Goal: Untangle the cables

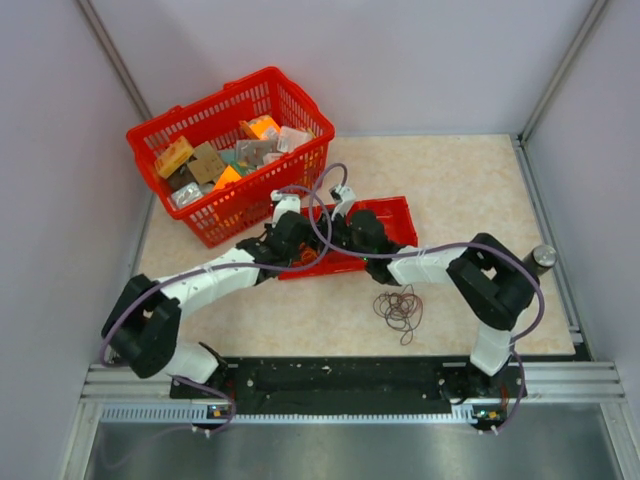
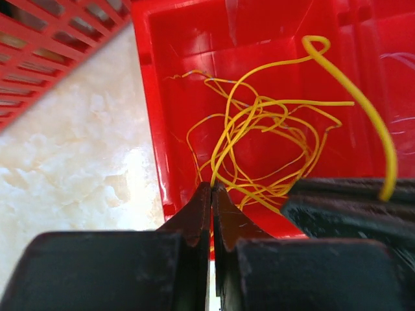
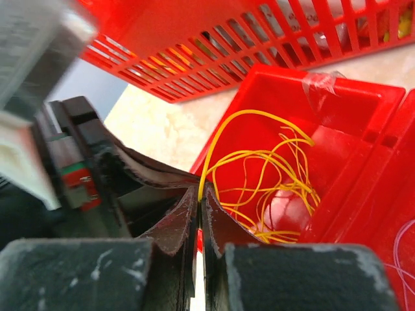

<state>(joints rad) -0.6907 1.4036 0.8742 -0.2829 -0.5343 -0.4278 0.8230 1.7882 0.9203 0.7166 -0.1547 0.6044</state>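
A bunch of yellow cable (image 2: 266,142) lies in loose loops in the left compartment of a red tray (image 1: 395,215). It also shows in the right wrist view (image 3: 279,175). My left gripper (image 2: 212,186) is shut on a strand of it at the tray's near edge. My right gripper (image 3: 199,192) is shut on another strand of the same bunch, close beside the left one. In the top view both grippers, left (image 1: 298,240) and right (image 1: 347,232), sit over the tray's left end and hide the yellow bunch. A dark brown cable bunch (image 1: 400,308) lies on the table in front of the tray.
A red basket (image 1: 215,215) full of small packets stands at the back left, close to the tray; its slatted wall shows in both wrist views (image 2: 52,52) (image 3: 259,39). A thin pale wire (image 3: 397,259) lies in the tray's other compartment. Walls enclose the table.
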